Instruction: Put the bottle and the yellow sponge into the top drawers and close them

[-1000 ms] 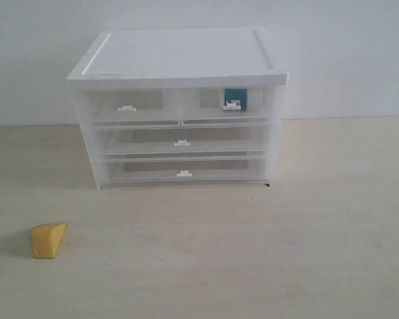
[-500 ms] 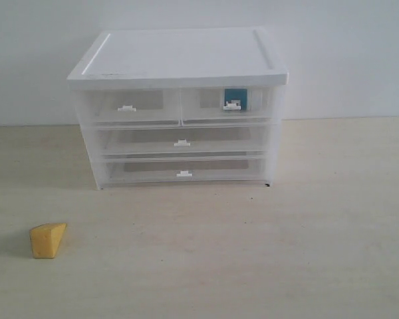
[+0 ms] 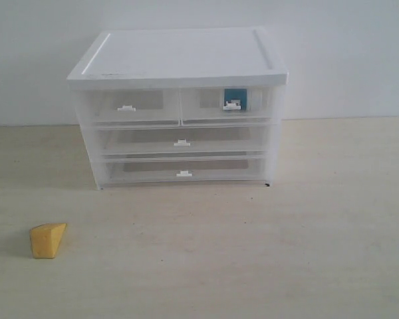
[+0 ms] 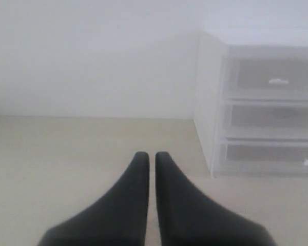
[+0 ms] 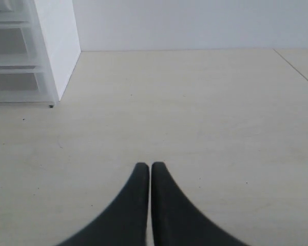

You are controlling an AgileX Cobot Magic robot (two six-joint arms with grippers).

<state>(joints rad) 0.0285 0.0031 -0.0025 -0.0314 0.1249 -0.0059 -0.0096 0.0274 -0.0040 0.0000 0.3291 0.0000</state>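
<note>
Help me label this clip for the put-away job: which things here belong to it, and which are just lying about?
Belong: yellow sponge, on the table; bottle, seen inside the closed top right drawer; top left drawer, closed.
Bystanders: middle full-width drawer; bottom full-width drawer.

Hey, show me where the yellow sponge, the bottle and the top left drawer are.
yellow sponge (image 3: 48, 240), exterior view, middle of its front face.
bottle (image 3: 235, 97), exterior view, teal label, seen through translucent plastic.
top left drawer (image 3: 139, 106), exterior view, front panel beside its pull tab.
</note>
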